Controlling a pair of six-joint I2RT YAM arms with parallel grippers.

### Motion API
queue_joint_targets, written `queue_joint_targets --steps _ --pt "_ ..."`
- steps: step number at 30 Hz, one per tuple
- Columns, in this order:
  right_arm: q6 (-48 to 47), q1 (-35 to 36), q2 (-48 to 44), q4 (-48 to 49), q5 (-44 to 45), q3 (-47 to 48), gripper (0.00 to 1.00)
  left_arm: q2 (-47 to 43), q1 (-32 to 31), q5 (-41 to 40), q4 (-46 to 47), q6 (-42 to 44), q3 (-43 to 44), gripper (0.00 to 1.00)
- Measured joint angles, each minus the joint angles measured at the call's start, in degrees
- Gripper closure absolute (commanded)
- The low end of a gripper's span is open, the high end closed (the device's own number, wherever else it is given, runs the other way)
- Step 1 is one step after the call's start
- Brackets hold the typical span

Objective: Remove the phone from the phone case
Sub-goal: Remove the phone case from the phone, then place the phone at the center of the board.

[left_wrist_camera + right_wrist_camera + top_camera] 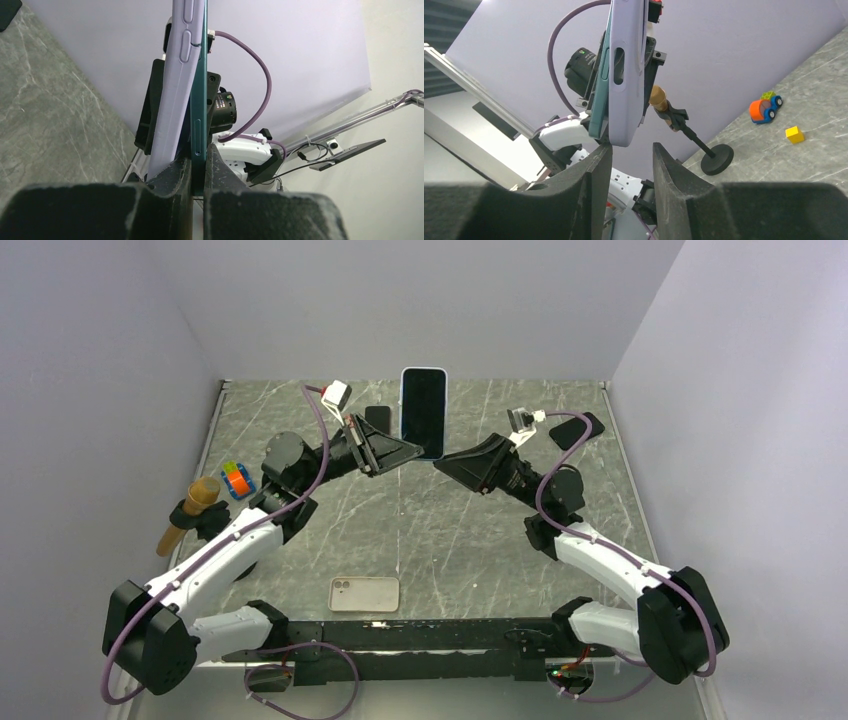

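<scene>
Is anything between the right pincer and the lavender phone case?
Nothing visible. The lavender silicone phone case sits at the open mouth of the right pincer; the left pincer clamps the teal-edged phone from the opposite side.

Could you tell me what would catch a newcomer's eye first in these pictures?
The phone stands out first, held upright over the far middle of the table where both arms meet. The left gripper is clamped on its teal edge, the lavender case stands partly off it, and the case's lower end hangs over the right gripper's open jaws.
</scene>
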Motion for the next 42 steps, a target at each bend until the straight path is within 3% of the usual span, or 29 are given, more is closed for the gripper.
queue_joint_targets --steps 6,9,15,17,18,27,32,38,42 --pt "-0.5 0.3 0.0 -0.5 0.7 0.4 0.62 0.4 0.0 0.0 1.1 -0.6 -0.1 1.0" --pt "-1.7 0.4 0.0 -1.5 1.7 1.3 0.69 0.9 0.0 0.1 2.6 -1.8 -0.6 1.0" --pt "-3.5 0.9 0.9 -2.1 3.3 2.4 0.69 1.0 0.0 0.0 3.3 -2.1 -1.2 1.0" --pt "-3.8 1.2 1.9 -1.9 3.6 3.0 0.93 1.0 0.0 -0.1 3.6 -2.1 -1.6 1.0" --pt "-4.1 1.4 2.5 -1.7 3.8 3.2 1.0 1.0 0.0 -0.1 3.7 -2.1 -1.9 1.0" --pt "-3.7 1.0 7.0 -2.8 7.7 4.4 1.0 2.0 0.1 -2.9 3.8 -1.7 -2.6 1.0" --pt "0.1 -6.0 10.6 -4.3 9.4 5.4 1.0 2.1 -0.6 -2.4 4.8 -1.4 -6.1 1.0" --pt "1.5 -21.1 11.3 -11.6 13.1 4.9 1.0 3.8 -1.2 -0.3 0.3 0.9 -10.3 1.0" --pt "-6.4 -24.8 9.5 -28.6 12.5 6.5 1.0 7.2 0.3 -0.6 -6.9 7.5 -8.1 1.0"
